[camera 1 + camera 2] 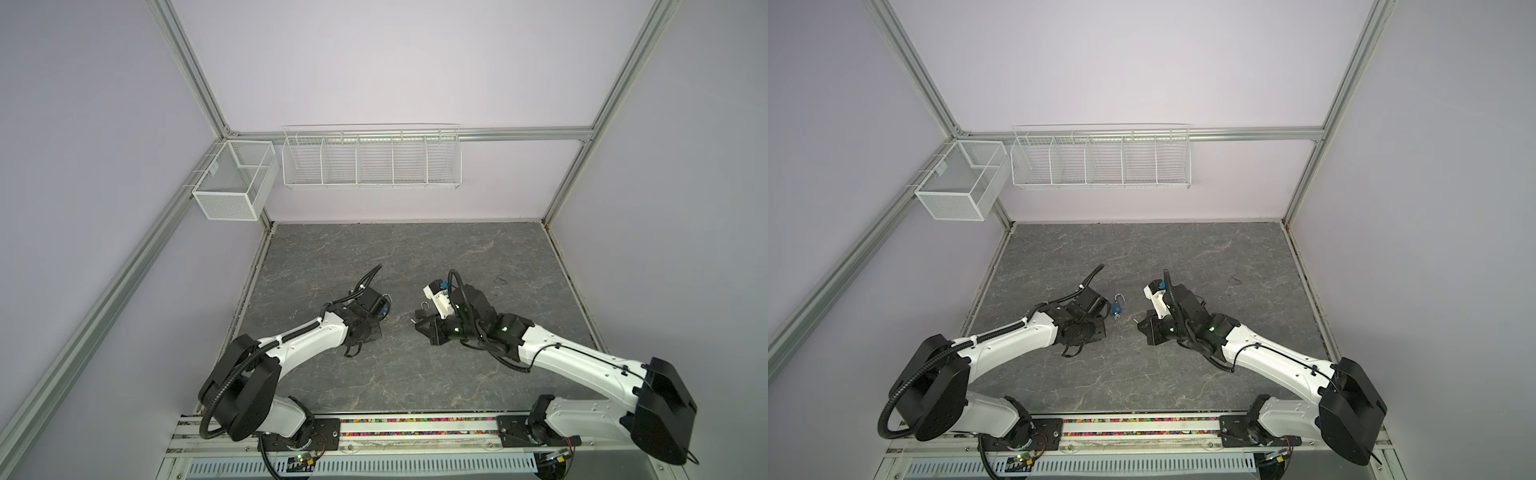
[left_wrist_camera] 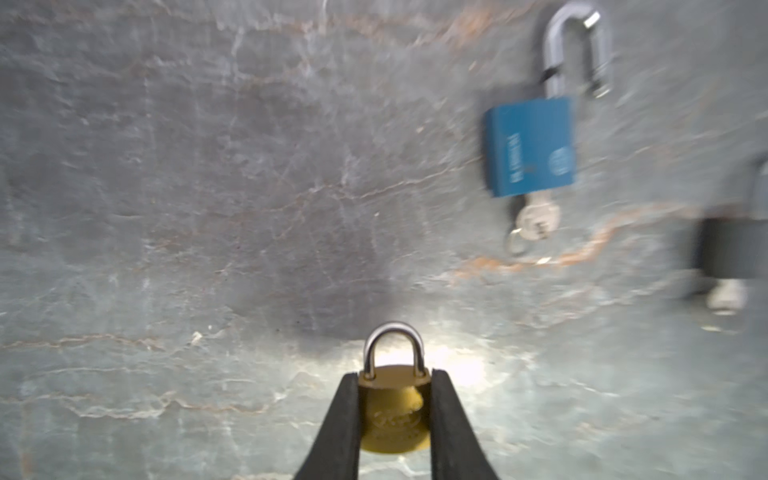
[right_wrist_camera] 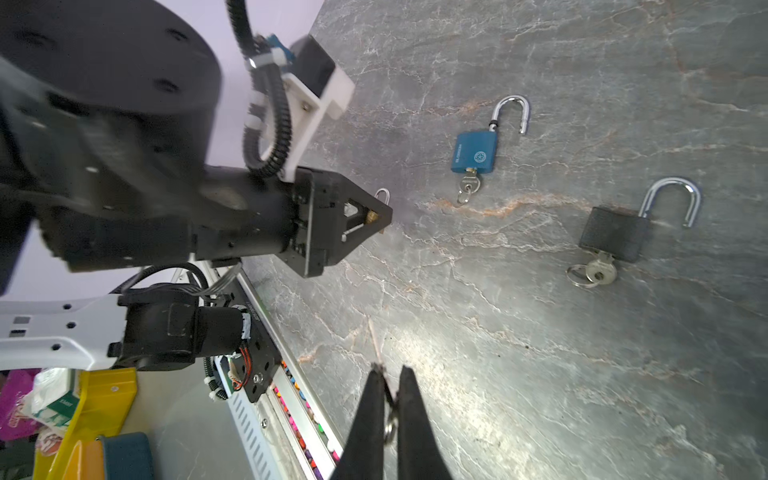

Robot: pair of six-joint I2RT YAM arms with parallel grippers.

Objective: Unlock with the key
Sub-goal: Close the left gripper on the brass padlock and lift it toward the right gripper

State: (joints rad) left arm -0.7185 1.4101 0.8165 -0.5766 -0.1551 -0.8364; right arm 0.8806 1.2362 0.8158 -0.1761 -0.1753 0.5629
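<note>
The left gripper (image 2: 395, 376) is pinching a small brass padlock (image 2: 394, 411) by the two sides of its body. The jaws are standing only as far apart as the body is wide, and the closed shackle is pointing out past the fingertips. The right gripper (image 3: 392, 370) is pressing its jaws together on a thin key (image 3: 376, 340). The blade is sticking out beyond the fingertips and the ring is showing between the fingers. In both top views the two grippers are facing each other over the grey marbled tabletop (image 1: 415, 249), near but not touching. A blue padlock (image 3: 473, 151) is lying flat on the tabletop with its shackle swung open, the blue padlock's key (image 3: 468, 185) sitting in its keyhole. Near it a black padlock (image 3: 615, 235) is lying the same way, shackle open, the black padlock's key (image 3: 598, 274) sitting in it.
</note>
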